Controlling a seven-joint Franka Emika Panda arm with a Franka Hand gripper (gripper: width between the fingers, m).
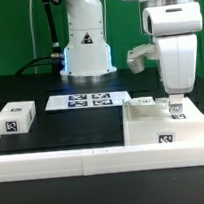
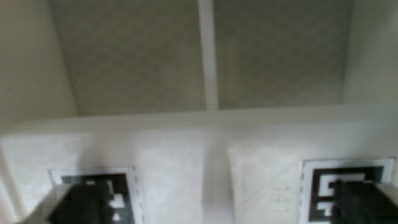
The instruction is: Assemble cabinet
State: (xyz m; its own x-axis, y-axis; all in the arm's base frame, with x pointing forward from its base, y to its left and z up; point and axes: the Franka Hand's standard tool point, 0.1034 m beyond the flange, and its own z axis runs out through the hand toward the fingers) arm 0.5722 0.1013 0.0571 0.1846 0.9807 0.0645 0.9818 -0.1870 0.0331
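Gripper [image 1: 175, 106] is low over the cabinet box [image 1: 143, 129]. Fingers [image 2: 80, 206] are spread wide, with nothing pinched that we can see. The box's white tagged face lies directly beneath and between the fingers; we cannot tell whether the pads touch it. We judge the box rigid, light, smooth plastic that is liable to slide. Best hold: pads across a thin wall edge. Small tagged block [image 1: 15, 120] sits well away from the fingers, left of the marker board [image 1: 87, 99].
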